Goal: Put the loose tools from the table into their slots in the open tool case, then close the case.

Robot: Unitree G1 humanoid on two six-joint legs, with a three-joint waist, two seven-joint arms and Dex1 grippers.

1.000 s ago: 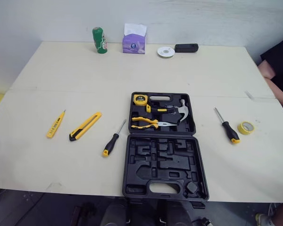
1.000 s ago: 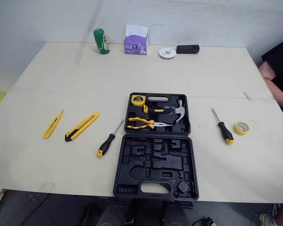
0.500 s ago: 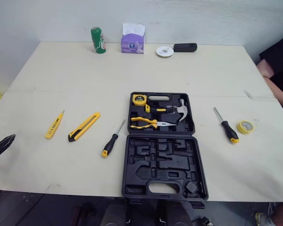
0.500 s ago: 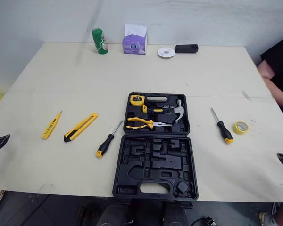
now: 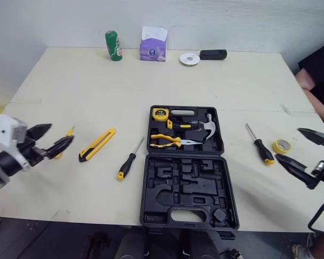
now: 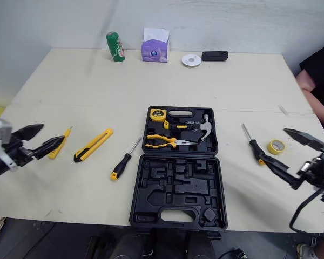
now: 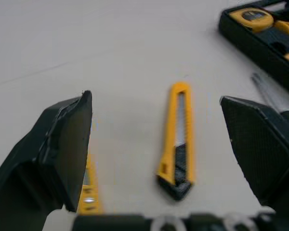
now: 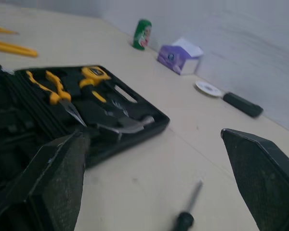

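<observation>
Sitting wide and pale, the desk (image 5: 97, 81) carries all the things. In the middle of it lies the black tool case (image 5: 186, 183), open flat. Its far half holds a tape measure, pliers and a hammer. Its near half has bare slots.

The left pincer (image 5: 61, 132) hangs over the left side of the desk, spread wide and holding nothing. The right pincer (image 5: 289, 143) hangs over the right side, also spread wide and holding nothing.

The yellow knife (image 5: 98, 144) lies on the desk between the left pincer and the case. It is just ahead of that pincer, and in the left wrist view it sits between the two fingers. Its long side runs nearly the same way the pincer points, with the black end nearer the pincer. So I think the wrist need hardly turn to pinch it across its thin sides.

One screwdriver (image 5: 128, 160) lies just left of the case. The other screwdriver (image 5: 261, 145) lies right of the case, near the right pincer. The thin yellow tester pen (image 7: 89, 190) lies close under the left pincer. The small tape roll (image 5: 282, 145) sits just beside the right screwdriver.

The left arm is nearer the knife, so that looks like the first pick.
</observation>
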